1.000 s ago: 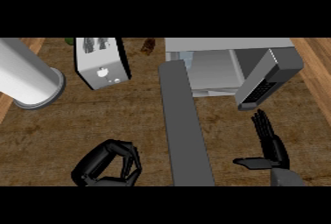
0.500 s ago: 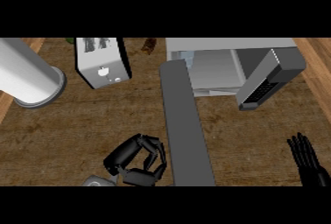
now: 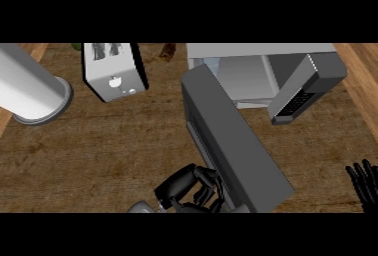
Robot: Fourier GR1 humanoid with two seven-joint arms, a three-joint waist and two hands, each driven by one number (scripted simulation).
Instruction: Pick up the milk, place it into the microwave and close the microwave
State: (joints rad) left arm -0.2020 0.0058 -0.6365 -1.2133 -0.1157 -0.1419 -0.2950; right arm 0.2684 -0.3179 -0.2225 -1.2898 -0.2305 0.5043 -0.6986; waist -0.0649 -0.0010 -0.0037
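You are looking down at a brown wooden tabletop [image 3: 96, 145]. The grey microwave [image 3: 251, 75] is sitting at the top, and its long dark door [image 3: 232, 145] is swinging shut. You cannot spot the milk; it could be hiding inside. The left robot hand [image 3: 188, 187] is curling its black fingers right beside the door, touching it. The right robot hand [image 3: 363, 177] is resting at the right edge, fingers straight. A toaster [image 3: 111, 70] is standing at the top left.

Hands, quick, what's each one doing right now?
Left hand: fingers curled, against the microwave door, gripping nothing.
Right hand: open, fingers straight, resting at the right edge, holding nothing.
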